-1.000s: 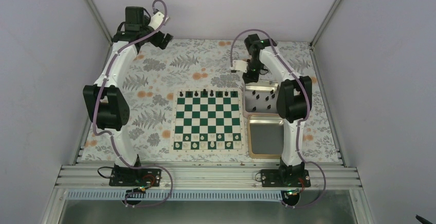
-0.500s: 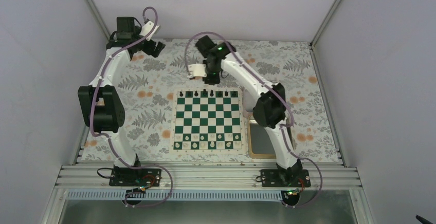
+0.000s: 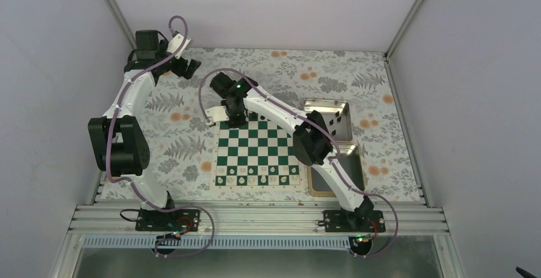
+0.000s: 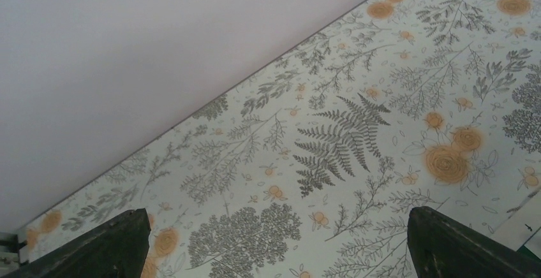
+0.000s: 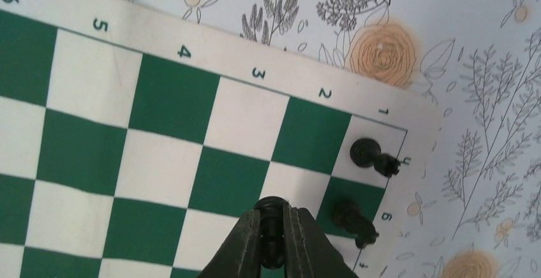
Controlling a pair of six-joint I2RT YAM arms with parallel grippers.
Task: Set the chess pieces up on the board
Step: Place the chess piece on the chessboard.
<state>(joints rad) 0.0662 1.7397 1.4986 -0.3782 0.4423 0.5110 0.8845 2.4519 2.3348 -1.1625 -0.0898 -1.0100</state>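
Right wrist view: the right gripper has its jaws pinched almost together on a black chess piece, presumably to set it on a free square. Just right of the jaws stand two placed pieces, so that side is tight. Left of the jaws, the board offers bare squares. Beyond, its cream edge meets the floral cloth. The left gripper hangs wide apart, empty.
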